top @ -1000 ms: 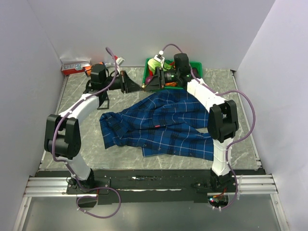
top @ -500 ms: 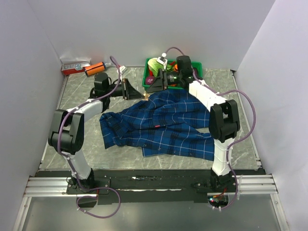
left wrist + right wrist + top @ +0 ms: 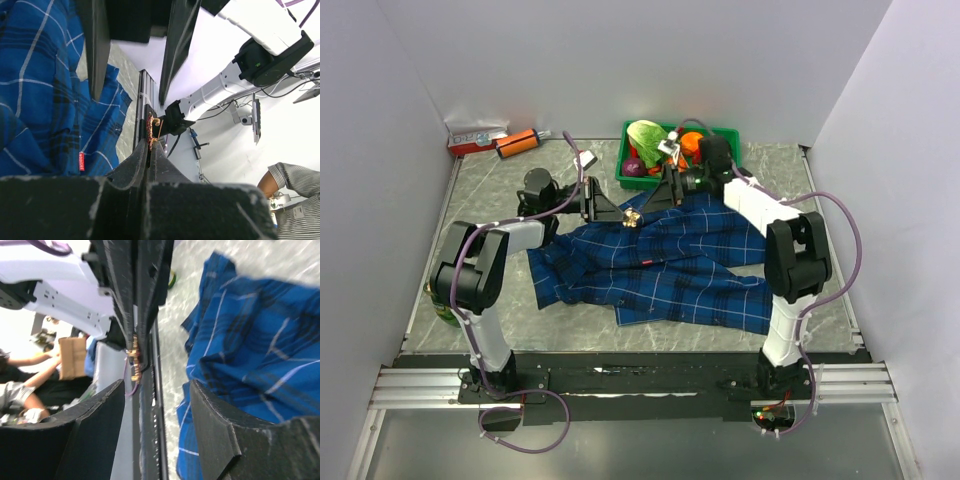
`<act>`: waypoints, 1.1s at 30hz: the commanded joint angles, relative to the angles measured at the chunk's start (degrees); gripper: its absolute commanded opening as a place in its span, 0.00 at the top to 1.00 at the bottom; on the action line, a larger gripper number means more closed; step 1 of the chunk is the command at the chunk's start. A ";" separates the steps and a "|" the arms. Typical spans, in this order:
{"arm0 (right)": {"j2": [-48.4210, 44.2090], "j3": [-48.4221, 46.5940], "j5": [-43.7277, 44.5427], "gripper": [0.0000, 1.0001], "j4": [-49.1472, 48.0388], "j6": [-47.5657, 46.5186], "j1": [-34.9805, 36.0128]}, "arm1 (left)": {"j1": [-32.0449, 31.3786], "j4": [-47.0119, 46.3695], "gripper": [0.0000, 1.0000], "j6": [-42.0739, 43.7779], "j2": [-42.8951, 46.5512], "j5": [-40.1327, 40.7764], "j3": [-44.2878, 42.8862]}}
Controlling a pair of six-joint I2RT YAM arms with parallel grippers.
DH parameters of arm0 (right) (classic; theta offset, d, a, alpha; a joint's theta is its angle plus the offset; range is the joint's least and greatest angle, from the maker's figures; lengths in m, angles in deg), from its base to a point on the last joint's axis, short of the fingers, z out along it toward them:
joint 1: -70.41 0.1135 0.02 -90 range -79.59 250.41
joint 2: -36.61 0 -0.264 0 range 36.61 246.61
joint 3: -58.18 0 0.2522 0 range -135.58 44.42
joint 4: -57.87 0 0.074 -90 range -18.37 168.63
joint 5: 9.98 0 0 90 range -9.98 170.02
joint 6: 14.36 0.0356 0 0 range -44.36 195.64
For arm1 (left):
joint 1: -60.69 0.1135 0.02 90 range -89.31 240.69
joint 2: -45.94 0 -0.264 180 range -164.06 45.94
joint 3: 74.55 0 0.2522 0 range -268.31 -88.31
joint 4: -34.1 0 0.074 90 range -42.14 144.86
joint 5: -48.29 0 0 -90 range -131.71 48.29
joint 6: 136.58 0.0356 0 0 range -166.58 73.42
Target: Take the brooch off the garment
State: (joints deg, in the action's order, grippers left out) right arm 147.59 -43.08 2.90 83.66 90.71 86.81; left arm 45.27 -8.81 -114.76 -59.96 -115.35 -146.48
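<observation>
L gripper point(image 3: 150, 146) pinched on brooch point(image 3: 149, 131), clear of garment point(image 3: 660, 265); R gripper point(image 3: 156, 390) beside it, jaws apart.

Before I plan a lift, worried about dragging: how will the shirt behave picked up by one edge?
Likely floppy: the shirt lies rumpled in soft folds. Probably drapes and trails, since it spreads wide across the table.

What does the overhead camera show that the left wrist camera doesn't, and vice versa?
Only overhead: the green bin of vegetables and an orange tube at the back. Only left wrist: a person's striped sleeve beyond the table, and a close look at the left gripper shut on the brooch. Both: the brooch, the plaid garment, its red tag and the open right gripper.
</observation>
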 commanded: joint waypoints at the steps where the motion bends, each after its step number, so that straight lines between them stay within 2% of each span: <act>1: -5.15 2.41 -2.59 0.38 -7.08 1.62 3.02 | -0.22 -5.56 0.99 -1.60 0.35 -1.76 0.34; 5: -5.86 5.50 -4.61 0.37 -16.57 9.35 4.43 | -0.22 -4.69 0.99 -0.99 0.18 -2.03 -0.01; 7: -6.12 6.64 -5.05 0.38 -18.09 11.56 4.69 | -0.31 -4.33 0.99 -0.81 0.00 -2.11 -0.19; 10: -6.21 6.91 -5.06 0.41 -17.66 11.30 4.78 | -0.22 -4.59 0.99 -0.90 -0.18 -2.11 -0.36; 17: -6.04 7.87 -5.84 0.59 -20.37 13.49 4.87 | -0.22 -4.77 0.99 -1.16 -0.35 -2.20 -0.71; 23: -5.51 8.49 -6.20 0.64 -23.28 16.13 5.22 | -0.31 -4.51 0.99 -0.99 -0.18 -2.20 -0.89; 33: -4.90 7.96 -6.02 0.67 -23.02 16.48 5.83 | -0.66 -3.11 0.99 0.41 0.17 -2.55 -1.07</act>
State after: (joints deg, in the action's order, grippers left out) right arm 145.01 -34.25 -0.86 63.66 106.75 91.95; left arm 45.01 -11.06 -115.44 -60.34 -116.91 -146.42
